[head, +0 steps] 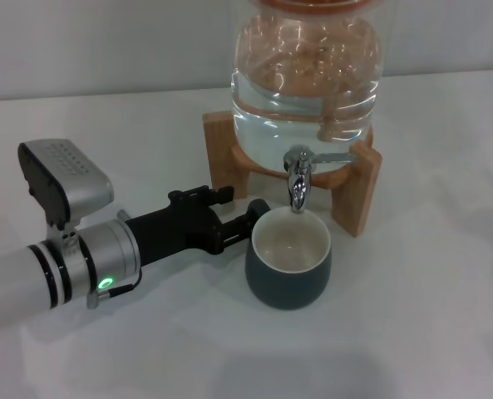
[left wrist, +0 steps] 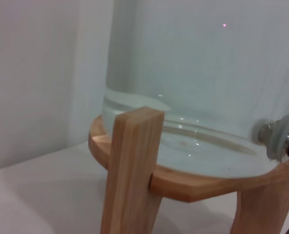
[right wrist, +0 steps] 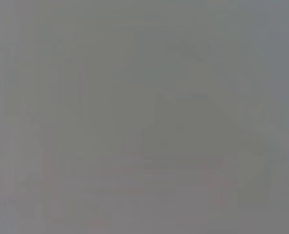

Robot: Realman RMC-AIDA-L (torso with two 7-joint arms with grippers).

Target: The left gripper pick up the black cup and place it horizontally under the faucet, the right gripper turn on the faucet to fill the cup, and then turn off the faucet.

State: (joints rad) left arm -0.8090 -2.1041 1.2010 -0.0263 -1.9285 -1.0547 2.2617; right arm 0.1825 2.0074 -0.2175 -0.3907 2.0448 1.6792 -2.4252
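The black cup (head: 288, 268) stands upright on the white table, its cream inside empty, right below the spout of the faucet (head: 298, 179). The faucet is fitted to the clear glass water jar (head: 308, 83) on the wooden stand (head: 356, 189). My left gripper (head: 250, 212) reaches in from the left and is partly open at the cup's left side, where the handle is hidden. The left wrist view shows the stand (left wrist: 132, 165), the jar (left wrist: 207, 73) and the faucet's chrome base (left wrist: 280, 139). The right gripper is out of view; the right wrist view is blank grey.
The white table (head: 429, 332) runs to a pale wall at the back. The jar and its stand take up the back middle. The left arm's silver wrist (head: 105, 258) with its green light lies at the left.
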